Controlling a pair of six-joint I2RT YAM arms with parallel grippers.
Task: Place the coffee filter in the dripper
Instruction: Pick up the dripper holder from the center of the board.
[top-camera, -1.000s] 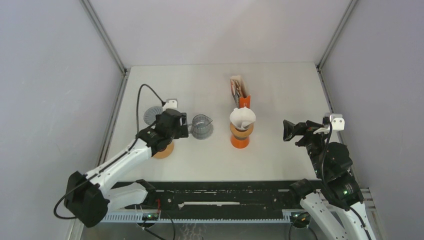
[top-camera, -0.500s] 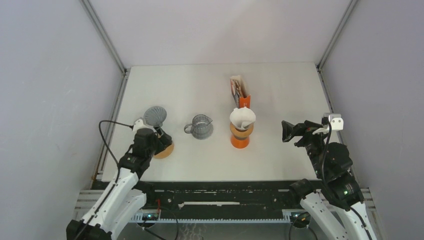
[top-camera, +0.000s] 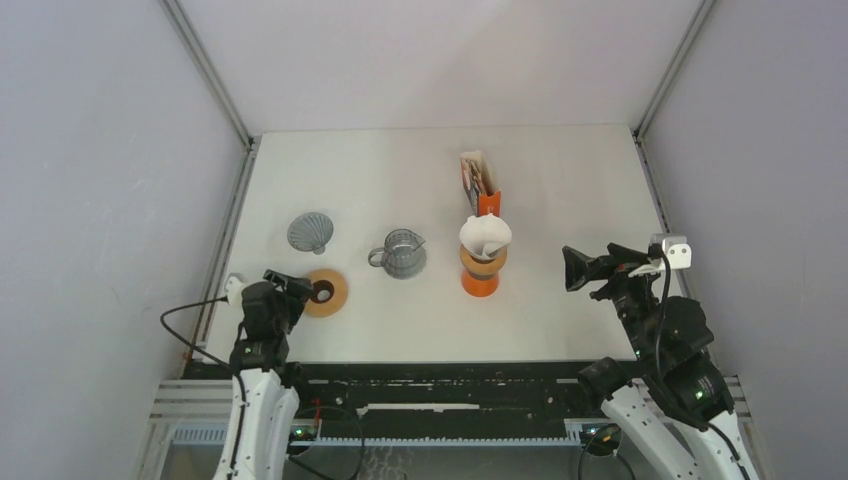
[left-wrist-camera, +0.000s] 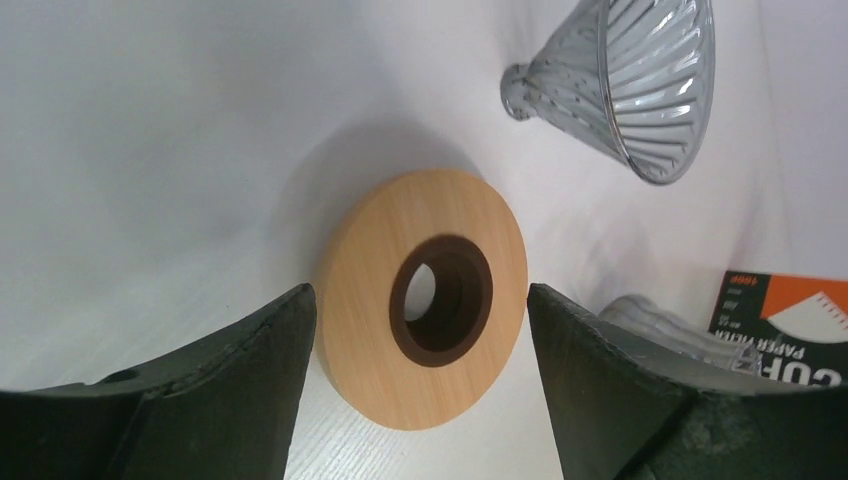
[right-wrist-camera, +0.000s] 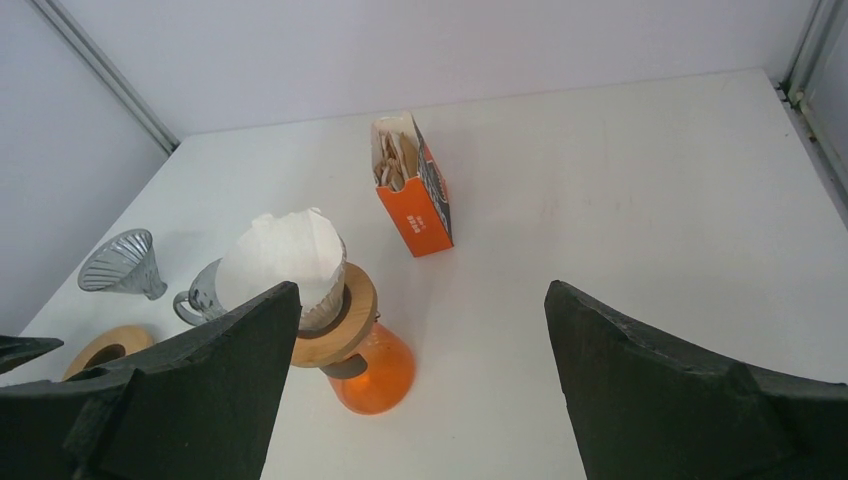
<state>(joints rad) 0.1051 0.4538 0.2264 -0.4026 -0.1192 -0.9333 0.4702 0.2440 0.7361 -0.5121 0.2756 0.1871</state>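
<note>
Coffee filter in dripper, lower half out of sight

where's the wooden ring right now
Top view: the wooden ring lies flat on the left, below the grey cone in the picture and left of the glass jug.

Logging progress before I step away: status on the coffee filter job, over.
Left fingers and right fingers open, empty. Filter sits in dripper. Wooden ring ahead of left fingers, apart.

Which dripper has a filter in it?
The dripper on the orange carafe, white filter inside. The grey ribbed dripper lies on its side, empty.
</note>
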